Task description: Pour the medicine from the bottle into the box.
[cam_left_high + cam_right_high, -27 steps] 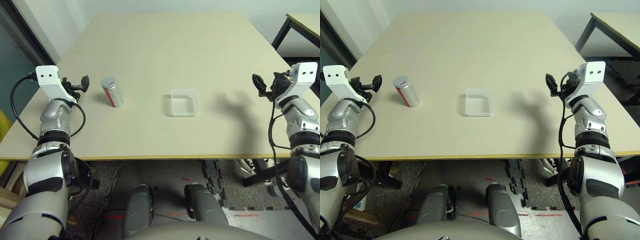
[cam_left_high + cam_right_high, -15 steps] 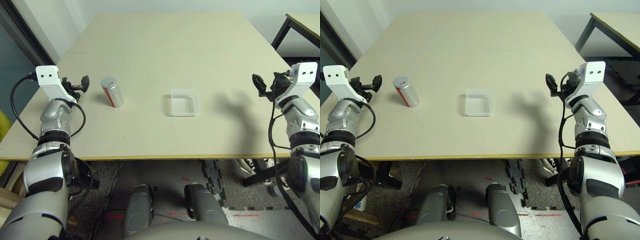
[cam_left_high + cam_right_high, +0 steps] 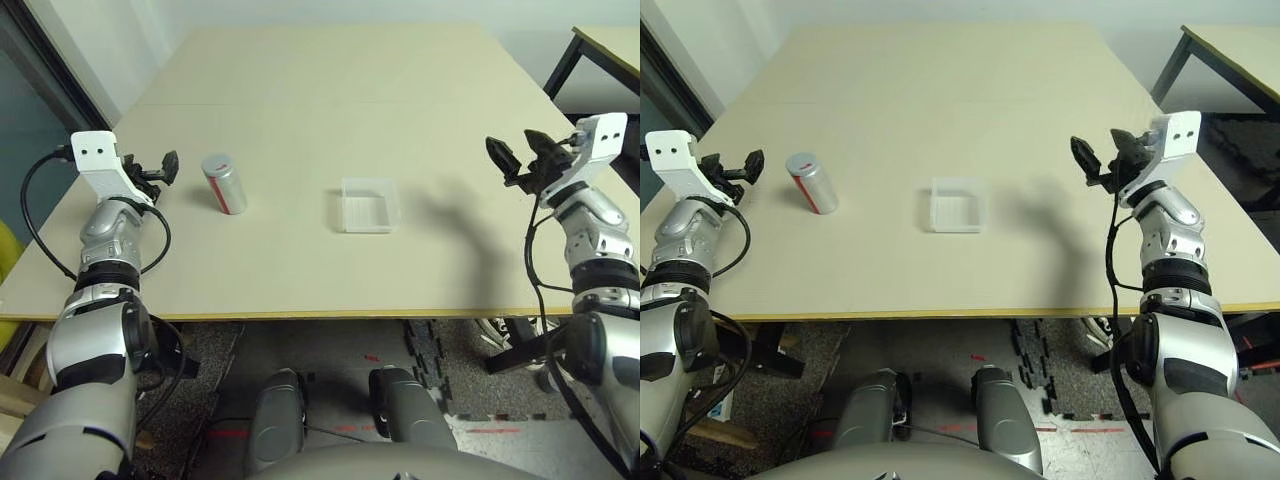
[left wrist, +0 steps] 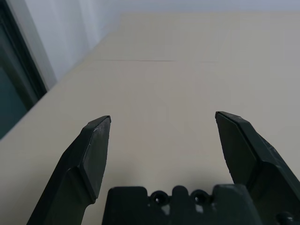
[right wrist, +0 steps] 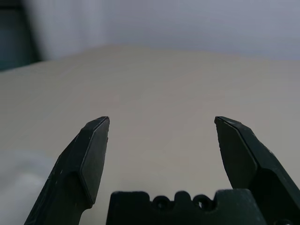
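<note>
Two grippers, both empty, are raised at either side of a pale bench point(image 3: 290, 285). My left gripper point(image 4: 162, 115) has its black fingers spread wide, just beside the bottle point(image 3: 226, 188), a silver cylinder with a red stripe, standing upright toward my left. My right gripper point(image 5: 162, 118) is spread as wide, out to the right, well apart from the box point(image 3: 368, 229). That shallow, clear tray sits flat near the middle, open side up, between bottle and right gripper.

Upright, the bottle should keep its medicine in; I cannot tell what is inside. Its top looks capped, so I expect opening must come before pouring. The left gripper's nearness suits it to grasping the bottle, while the right could uncap it or steady the box. The tray's central place leaves either arm room to reach. I judge the work barely begun.
</note>
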